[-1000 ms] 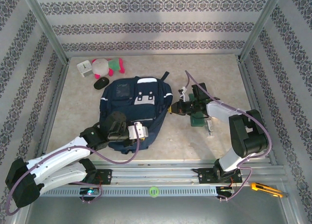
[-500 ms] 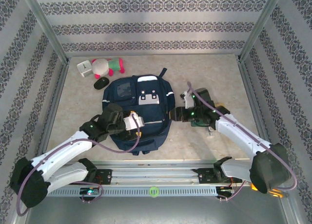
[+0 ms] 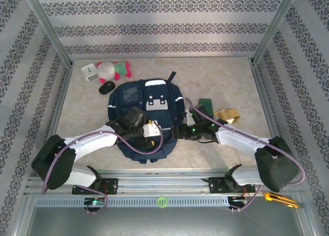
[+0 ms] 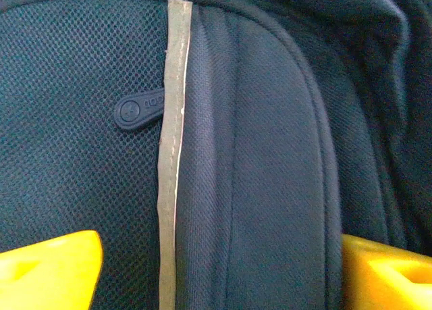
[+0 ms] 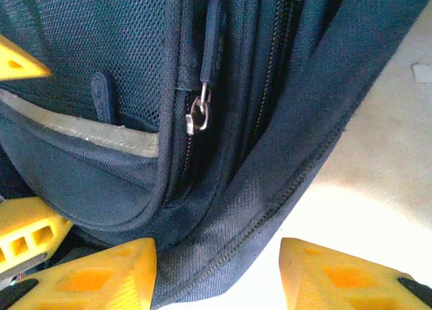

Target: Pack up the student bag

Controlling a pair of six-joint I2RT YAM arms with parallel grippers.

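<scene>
Top external view: the student bag [image 3: 146, 100] lies flat mid-bench, its base toward the near edge, as both arms close in. We see the right hand [image 3: 182, 132], a second ago a little farther up the bag's right edge, now at the bag's right flank, fingers spread either side of its seam, below a zip pull [image 5: 199, 114]. The left hand [image 3: 153, 130] has shifted up the front panel, likewise unclenched, straddling a padded ridge. We judge opening the zip comes next.

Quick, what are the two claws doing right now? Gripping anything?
Left gripper: open over the student bag, gripping nothing.
Right gripper: open at the student bag's edge, gripping nothing.
</scene>
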